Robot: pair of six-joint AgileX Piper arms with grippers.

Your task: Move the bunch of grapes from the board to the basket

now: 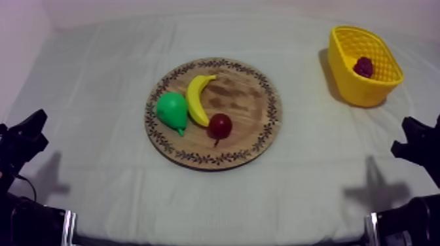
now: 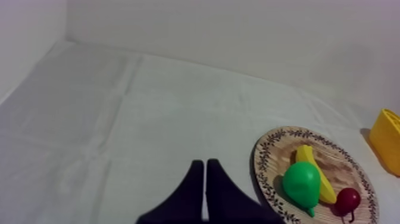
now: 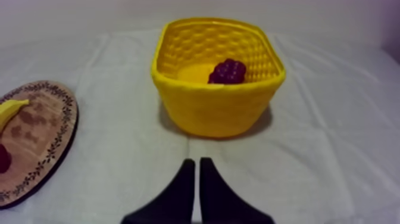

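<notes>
Top view first: the dark purple bunch of grapes [image 1: 363,66] lies inside the yellow lattice plastic basket [image 1: 357,90] at the far right of the grey-white cloth-covered surface [image 1: 91,85], so I'd call the placing step done, with no further grasp needed. The round wooden board with a patterned rim [image 1: 245,98] sits at centre, well apart from the basket. It carries the green toy pear [image 1: 171,111] touching the yellow toy banana [image 1: 198,97], with the small red fruit [image 1: 220,125] at the banana's near tip. The left arm [image 1: 23,140] and right arm [image 1: 416,140] sit low at the near corners, with open cloth between each and the board. Left wrist view: the left tool [image 2: 205,167] is a narrow wedge gripping nothing, over bare cloth near the board's rim. Right wrist view: the right tool [image 3: 197,164], likewise a narrow empty wedge, faces the basket's near wall, with the grapes low inside. The next move, I'd judge, is just to stay clear, since a forward reach from the right would meet that wall first.
</notes>
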